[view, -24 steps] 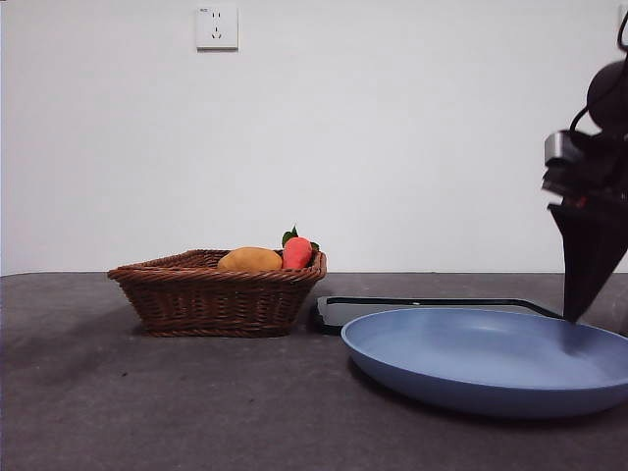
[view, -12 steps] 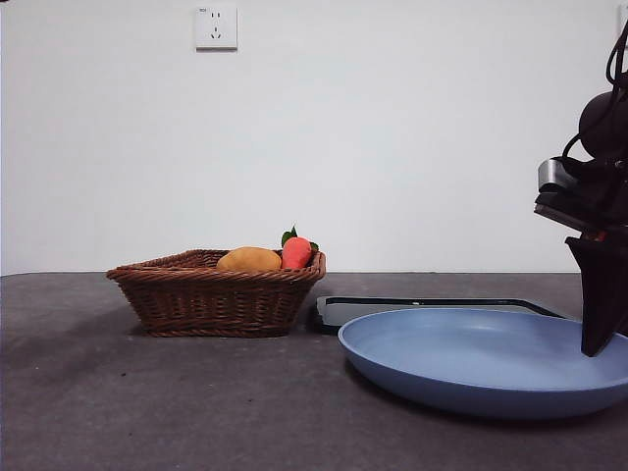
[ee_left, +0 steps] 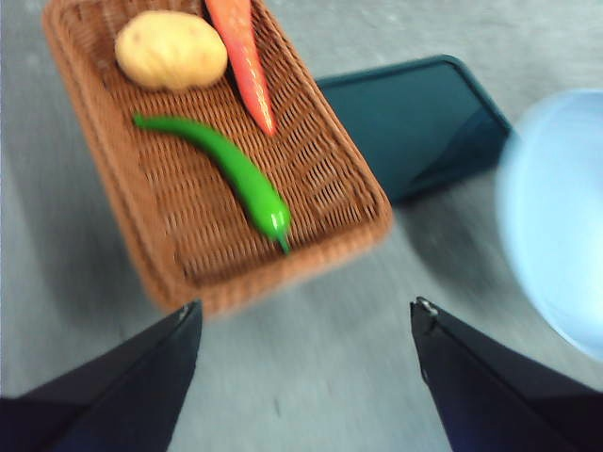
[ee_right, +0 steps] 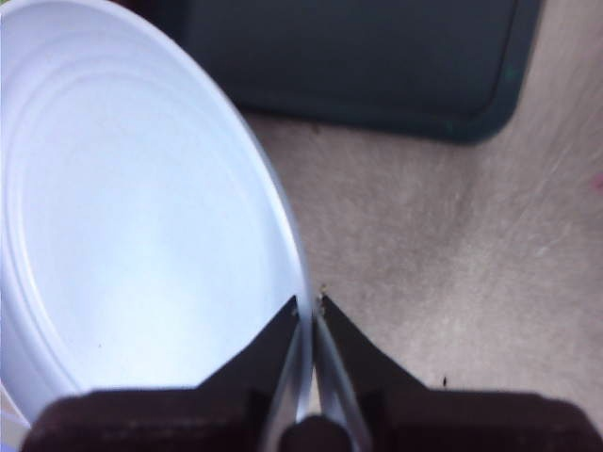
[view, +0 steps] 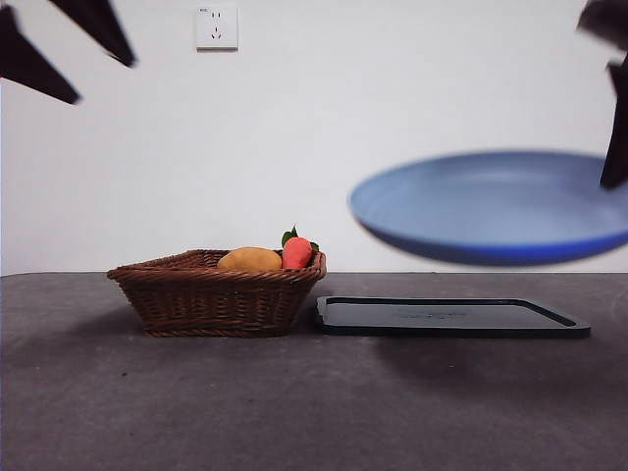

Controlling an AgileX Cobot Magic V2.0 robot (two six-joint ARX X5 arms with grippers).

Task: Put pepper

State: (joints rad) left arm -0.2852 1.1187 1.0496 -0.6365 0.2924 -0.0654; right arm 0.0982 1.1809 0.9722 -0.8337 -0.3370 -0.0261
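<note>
The green pepper (ee_left: 226, 167) lies in the wicker basket (ee_left: 334, 160), beside a potato (ee_left: 171, 49) and a carrot (ee_left: 242, 56). In the front view the pepper is hidden inside the basket (view: 211, 294). My left gripper (ee_left: 303, 325) is open, high above the basket's near edge; its jaws show at the top left of the front view (view: 69, 49). My right gripper (ee_right: 310, 306) is shut on the rim of a blue plate (ee_right: 132, 217) and holds it in the air (view: 491, 206) above a dark tray (view: 446, 316).
The dark tray (ee_left: 415, 122) lies on the grey table right of the basket. A wall socket (view: 217, 26) is on the white wall behind. The orange-yellow potato (view: 249, 259) and red carrot top (view: 297, 251) show above the basket's rim.
The right gripper has lifted the blue plate off the table, well above the tray. The left gripper's jaws have come into the front view at the top left.
</note>
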